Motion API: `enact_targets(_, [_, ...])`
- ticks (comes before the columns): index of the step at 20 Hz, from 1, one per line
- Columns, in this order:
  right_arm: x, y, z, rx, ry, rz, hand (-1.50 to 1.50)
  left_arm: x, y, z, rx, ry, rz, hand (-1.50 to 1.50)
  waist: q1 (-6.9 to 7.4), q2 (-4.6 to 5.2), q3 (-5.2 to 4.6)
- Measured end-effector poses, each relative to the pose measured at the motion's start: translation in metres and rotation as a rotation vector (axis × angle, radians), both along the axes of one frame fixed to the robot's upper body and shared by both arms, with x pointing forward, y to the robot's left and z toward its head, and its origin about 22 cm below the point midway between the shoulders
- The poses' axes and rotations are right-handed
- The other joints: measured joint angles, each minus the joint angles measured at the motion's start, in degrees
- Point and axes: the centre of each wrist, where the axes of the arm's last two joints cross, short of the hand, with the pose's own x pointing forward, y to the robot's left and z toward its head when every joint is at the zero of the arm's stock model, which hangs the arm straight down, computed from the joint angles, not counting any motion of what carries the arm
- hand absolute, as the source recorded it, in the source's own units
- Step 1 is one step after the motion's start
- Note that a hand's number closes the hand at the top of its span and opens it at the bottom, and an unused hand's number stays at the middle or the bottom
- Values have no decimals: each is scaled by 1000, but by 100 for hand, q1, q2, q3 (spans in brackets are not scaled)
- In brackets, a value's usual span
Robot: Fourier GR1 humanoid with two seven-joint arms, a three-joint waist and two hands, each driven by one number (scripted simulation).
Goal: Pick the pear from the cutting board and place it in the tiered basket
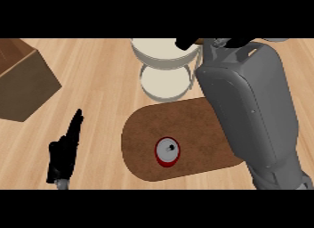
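My right forearm reaches up the right side of the view, and my right hand [187,43] is at the top edge, over the upper tier of the white tiered basket [160,57]. The hand is curled round the pear [198,41], of which only a small brownish sliver shows. The basket's lower tier [164,83] lies just below, toward me. The brown cutting board [149,133] is in the middle of the view, partly under my forearm, and holds no pear. My left hand [62,153] rests open at the lower left, fingers straight and pointing away.
A small round object with a red rim [167,151] sits on the cutting board. A brown cardboard box [18,80] stands at the upper left on the wooden counter [93,58].
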Motion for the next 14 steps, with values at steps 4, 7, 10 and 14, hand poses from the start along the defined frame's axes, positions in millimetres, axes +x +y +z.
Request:
enact_targets(4, [22, 6, -17, -7, 48, -25, 150, 0, -5, 1, 4, 6, 5, 0, 6, 7, 1])
enact_targets(7, [37, 6, -29, 7, 69, -54, 150, 1, -4, -2, 1, 1, 2, 0, 0, 10, 6])
enact_targets(10, [47, 3, -48, 30, 82, -62, 150, -1, -3, -1, -2, -3, 3, 0, -2, 4, 10])
enact_targets(14, [55, -6, -61, 178, 57, -61, -150, -1, -2, -1, 0, -3, -2, 0, 36, 4, 5])
